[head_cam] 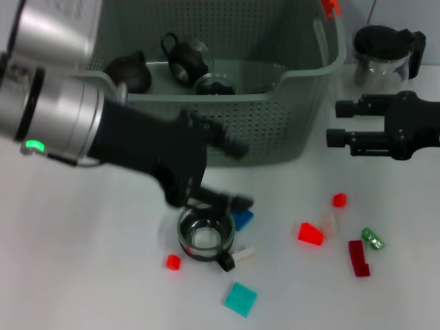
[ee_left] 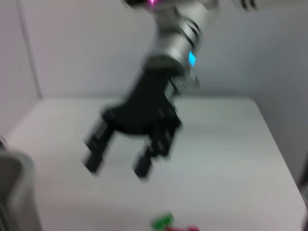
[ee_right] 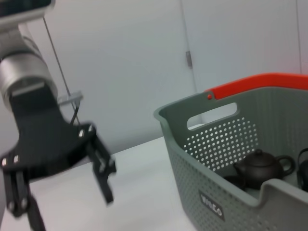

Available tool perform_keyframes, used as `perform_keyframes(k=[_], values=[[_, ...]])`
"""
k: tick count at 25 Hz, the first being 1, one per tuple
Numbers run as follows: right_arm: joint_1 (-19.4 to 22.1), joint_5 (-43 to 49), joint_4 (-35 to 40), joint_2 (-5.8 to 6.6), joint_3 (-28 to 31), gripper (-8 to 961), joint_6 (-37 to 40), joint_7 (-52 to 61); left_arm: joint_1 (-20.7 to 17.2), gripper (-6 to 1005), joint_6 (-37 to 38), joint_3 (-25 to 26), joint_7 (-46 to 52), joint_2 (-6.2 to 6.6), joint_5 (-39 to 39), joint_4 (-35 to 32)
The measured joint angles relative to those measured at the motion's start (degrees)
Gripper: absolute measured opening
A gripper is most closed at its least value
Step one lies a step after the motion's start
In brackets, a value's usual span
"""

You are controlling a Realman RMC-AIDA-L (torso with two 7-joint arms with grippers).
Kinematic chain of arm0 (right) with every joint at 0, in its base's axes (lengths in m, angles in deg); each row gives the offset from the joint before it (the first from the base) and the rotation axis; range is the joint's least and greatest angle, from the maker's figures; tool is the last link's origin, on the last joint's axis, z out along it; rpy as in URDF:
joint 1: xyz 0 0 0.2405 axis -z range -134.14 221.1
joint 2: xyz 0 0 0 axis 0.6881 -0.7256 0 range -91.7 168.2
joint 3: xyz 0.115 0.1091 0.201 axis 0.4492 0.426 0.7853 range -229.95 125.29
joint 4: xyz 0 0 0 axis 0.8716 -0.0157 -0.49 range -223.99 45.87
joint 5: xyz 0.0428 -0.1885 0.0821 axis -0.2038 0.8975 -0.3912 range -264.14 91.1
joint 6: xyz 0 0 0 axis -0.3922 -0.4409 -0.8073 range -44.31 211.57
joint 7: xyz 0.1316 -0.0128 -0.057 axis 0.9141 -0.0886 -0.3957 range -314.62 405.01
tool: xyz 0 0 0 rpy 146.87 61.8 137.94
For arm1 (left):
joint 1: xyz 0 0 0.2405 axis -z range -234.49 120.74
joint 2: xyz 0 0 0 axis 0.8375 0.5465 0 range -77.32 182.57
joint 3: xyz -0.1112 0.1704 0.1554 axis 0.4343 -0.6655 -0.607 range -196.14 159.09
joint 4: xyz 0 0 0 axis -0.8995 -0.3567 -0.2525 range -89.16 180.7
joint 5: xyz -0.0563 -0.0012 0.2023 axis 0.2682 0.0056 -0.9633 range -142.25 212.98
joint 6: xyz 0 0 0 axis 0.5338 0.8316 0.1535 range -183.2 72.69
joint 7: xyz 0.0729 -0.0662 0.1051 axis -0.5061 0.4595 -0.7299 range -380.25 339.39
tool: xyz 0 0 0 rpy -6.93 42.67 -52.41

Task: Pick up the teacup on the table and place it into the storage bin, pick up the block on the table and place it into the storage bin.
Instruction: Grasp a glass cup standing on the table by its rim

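Observation:
The glass teacup (head_cam: 205, 237) with a black handle stands on the white table in front of the grey-green perforated storage bin (head_cam: 275, 124). My left gripper (head_cam: 244, 177) is open and hangs high above the teacup, its fingers apart; it also shows open in the right wrist view (ee_right: 67, 207). A blue block (head_cam: 242, 220) lies against the cup. My right gripper (head_cam: 335, 122) is open and empty, right of the bin; it also shows in the left wrist view (ee_left: 115, 168). The bin (ee_right: 216, 159) holds a dark teapot (ee_right: 260, 166).
Loose blocks lie around: small red (head_cam: 172, 262), teal (head_cam: 240, 299), white (head_cam: 244, 254), red (head_cam: 310, 234), dark red (head_cam: 357, 258), green (head_cam: 372, 238). A glass teapot with black lid (head_cam: 385, 55) stands right of the bin. The bin also holds a glass cup (head_cam: 185, 60).

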Motion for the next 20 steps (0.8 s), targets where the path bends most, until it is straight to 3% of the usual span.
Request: perform_keyframes(k=[6,14,20], values=[[0.12,0.0,-1.15,-0.06,-0.36,708,1.31,-0.06,-0.96,732,-0.14,-5.74,-4.84,-0.03,-9.21,1.77],[-0.53,4.63,-2.0,-0.4,-2.18,708,4.26,-0.11,-1.32,731,-11.07,-19.04,-4.22,-0.28,-20.78,3.96],[-1.78,8.79,-2.0,-0.94,-2.37,709,4.4,0.33,-0.08,730,-13.69,-22.18,-3.64,-0.27,-22.96,6.56]])
